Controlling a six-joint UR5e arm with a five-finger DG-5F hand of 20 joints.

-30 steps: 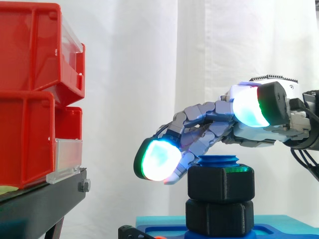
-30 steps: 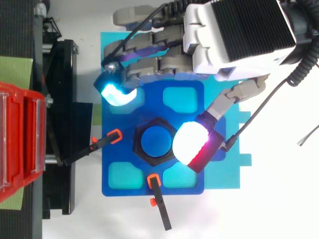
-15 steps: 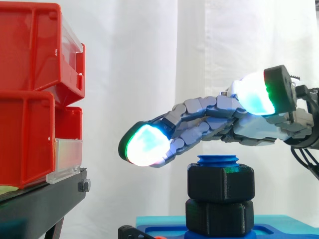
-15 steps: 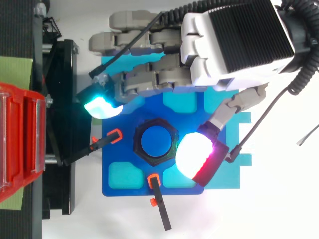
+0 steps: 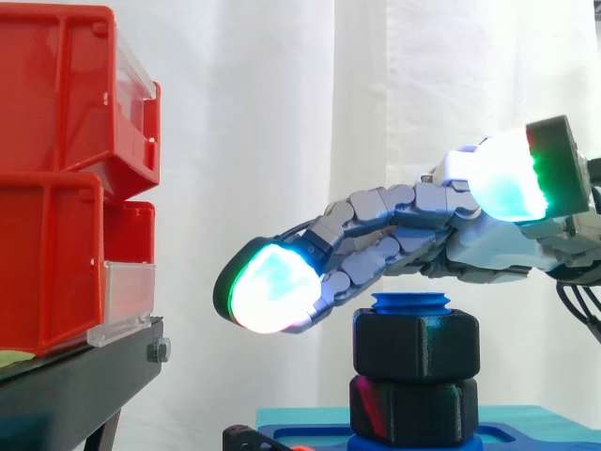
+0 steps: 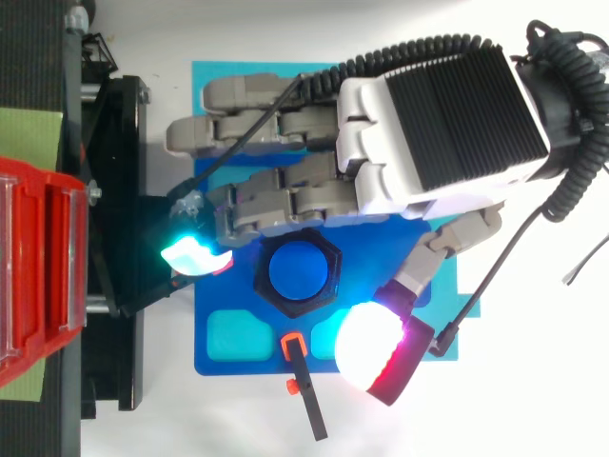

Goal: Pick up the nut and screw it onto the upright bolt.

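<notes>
Hand (image 5: pixel 413 235) above the nut (image 5: pixel 416 345), fingers spread and reaching left, holding nothing. The nut sits on the upright bolt (image 6: pixel 297 272). Judged step: positioning above the nut. The next move calls for closing fingers on the nut's flats.

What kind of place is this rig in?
Probably a lab test bench for robot manipulation: plain white curtain backdrop, stacked red plastic bins on a black stand, and a clamped blue fixture plate holding an upright blue bolt with black hexagonal nuts.
</notes>
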